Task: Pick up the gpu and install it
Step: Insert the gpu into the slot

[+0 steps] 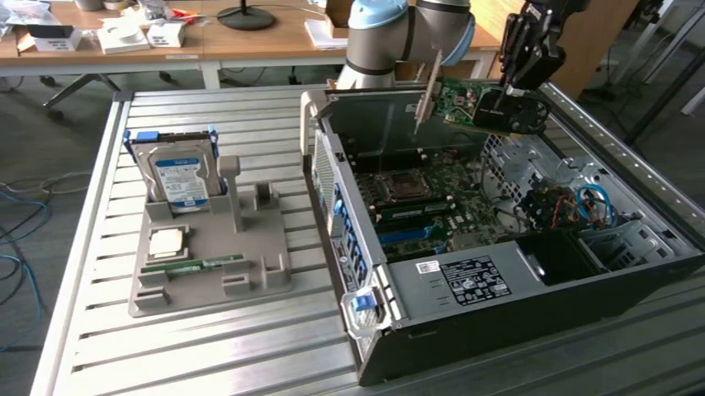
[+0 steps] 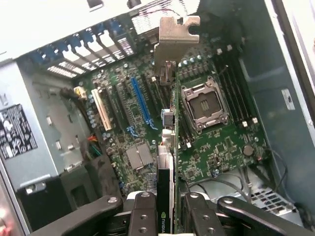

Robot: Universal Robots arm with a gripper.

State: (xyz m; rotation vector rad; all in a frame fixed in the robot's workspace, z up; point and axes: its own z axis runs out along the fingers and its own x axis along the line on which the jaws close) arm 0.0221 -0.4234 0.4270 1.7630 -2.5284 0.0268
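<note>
Now the arm (image 1: 402, 33) reaches over the open computer case (image 1: 474, 330), its gripper (image 1: 498, 111) pointing down and its fingers (image 2: 142, 211) clamped on the gpu (image 1: 455, 101). The card hangs edge-on between them above the motherboard (image 2: 216, 142), with its bracket (image 2: 174, 34) at the far end. The case sits on a slatted metal table (image 1: 198, 355), and wooden desks (image 1: 264, 41) stand behind.

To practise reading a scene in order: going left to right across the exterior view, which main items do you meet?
Hard drive → graphics card → blue cables
</note>
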